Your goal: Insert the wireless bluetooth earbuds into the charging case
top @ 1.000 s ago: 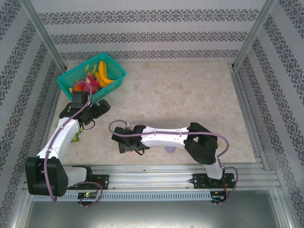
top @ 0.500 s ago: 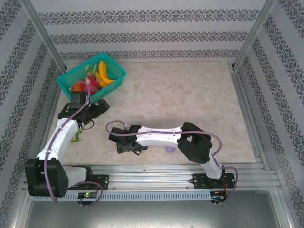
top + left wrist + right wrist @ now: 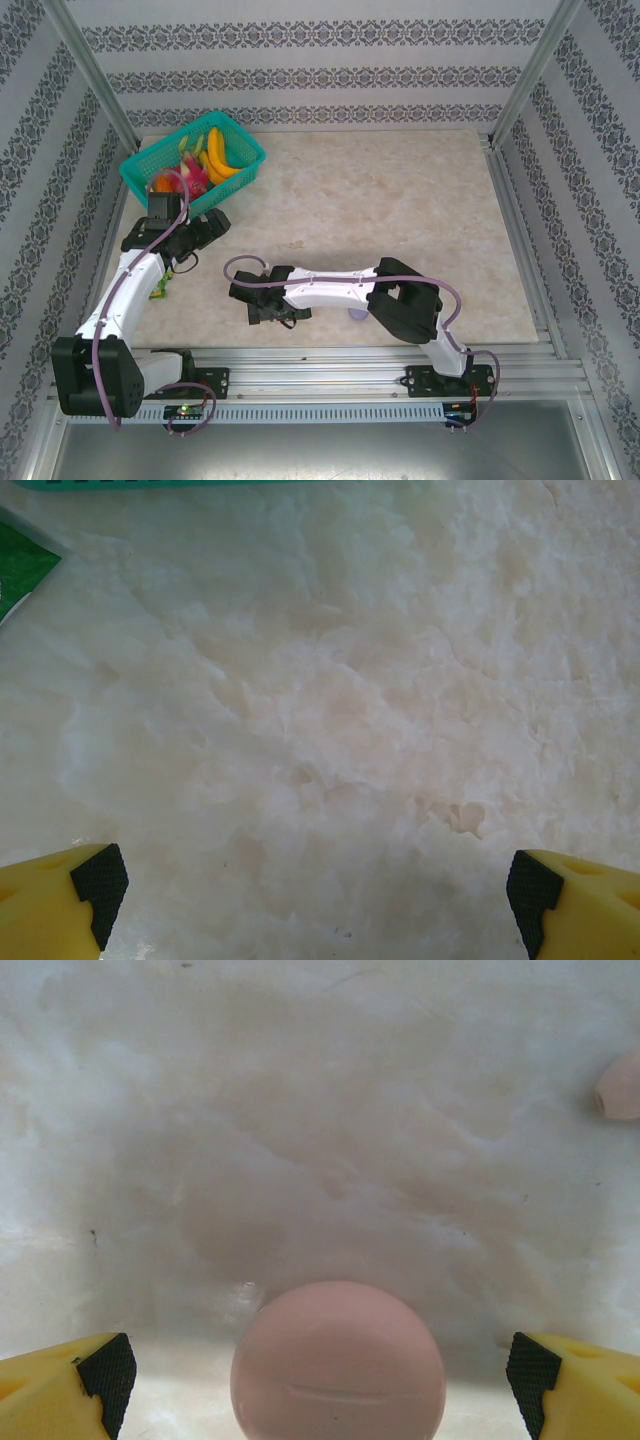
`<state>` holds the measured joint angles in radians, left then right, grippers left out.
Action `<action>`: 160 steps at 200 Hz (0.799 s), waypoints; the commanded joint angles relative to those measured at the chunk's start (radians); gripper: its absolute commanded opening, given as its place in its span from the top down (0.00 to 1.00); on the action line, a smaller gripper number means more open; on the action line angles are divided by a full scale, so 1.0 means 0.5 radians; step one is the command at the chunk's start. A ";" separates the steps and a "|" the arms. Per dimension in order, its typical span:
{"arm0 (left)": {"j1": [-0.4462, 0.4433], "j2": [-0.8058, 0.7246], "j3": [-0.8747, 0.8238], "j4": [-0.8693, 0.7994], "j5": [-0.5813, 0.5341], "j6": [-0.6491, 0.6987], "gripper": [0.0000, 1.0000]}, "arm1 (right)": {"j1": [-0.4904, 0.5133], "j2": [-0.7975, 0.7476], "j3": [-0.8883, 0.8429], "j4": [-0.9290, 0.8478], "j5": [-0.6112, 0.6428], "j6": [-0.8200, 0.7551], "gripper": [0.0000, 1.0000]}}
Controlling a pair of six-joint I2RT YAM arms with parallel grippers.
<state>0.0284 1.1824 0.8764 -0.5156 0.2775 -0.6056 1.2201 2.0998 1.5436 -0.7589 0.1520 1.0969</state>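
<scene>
A round pale pink charging case (image 3: 338,1365) lies shut on the table, low in the right wrist view. My right gripper (image 3: 316,1372) is open, its yellow fingers (image 3: 60,1385) standing wide on either side of the case and apart from it. A small pale pink piece (image 3: 622,1085), seemingly one of the earbuds, lies at that view's right edge. In the top view my right gripper (image 3: 258,303) reaches left over the near table. A lilac round thing (image 3: 357,314) peeks out under its forearm. My left gripper (image 3: 315,885) is open over bare table, near the basket (image 3: 205,232).
A teal basket (image 3: 240,165) of toy fruit stands at the back left; its rim (image 3: 200,484) runs along the top of the left wrist view. A green packet (image 3: 160,288) lies beside the left arm, and its corner (image 3: 18,572) shows left of the left gripper.
The right arm has slid a little to the left and its elbow has sunk lower. The left arm has hardly moved.
</scene>
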 commanded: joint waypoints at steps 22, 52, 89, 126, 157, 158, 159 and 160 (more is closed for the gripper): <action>0.038 -0.045 -0.032 0.000 0.023 0.013 0.00 | 0.021 0.043 0.031 -0.053 -0.027 0.044 0.02; 0.038 -0.042 -0.032 0.005 0.031 0.010 0.00 | 0.024 0.064 0.051 -0.065 -0.021 0.053 0.07; 0.038 -0.048 -0.037 0.006 0.038 0.005 0.00 | 0.024 0.104 0.080 -0.083 -0.001 0.047 0.14; 0.038 -0.052 -0.044 0.015 0.043 0.005 0.00 | 0.023 0.117 0.084 -0.086 0.008 0.049 0.20; 0.038 -0.054 -0.053 0.023 0.043 0.002 0.00 | 0.024 0.117 0.080 -0.088 0.012 0.053 0.22; 0.038 -0.053 -0.051 0.023 0.045 0.002 0.00 | 0.024 0.115 0.081 -0.087 0.012 0.054 0.22; 0.038 -0.052 -0.051 0.021 0.044 0.002 0.00 | 0.023 0.116 0.080 -0.087 0.014 0.055 0.22; 0.038 -0.053 -0.052 0.021 0.045 0.002 0.00 | 0.023 0.117 0.082 -0.087 0.013 0.055 0.22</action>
<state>0.0349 1.1732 0.8658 -0.5144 0.2878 -0.6056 1.2201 2.1315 1.5642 -0.7860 0.1455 1.1046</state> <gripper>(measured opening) 0.998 0.786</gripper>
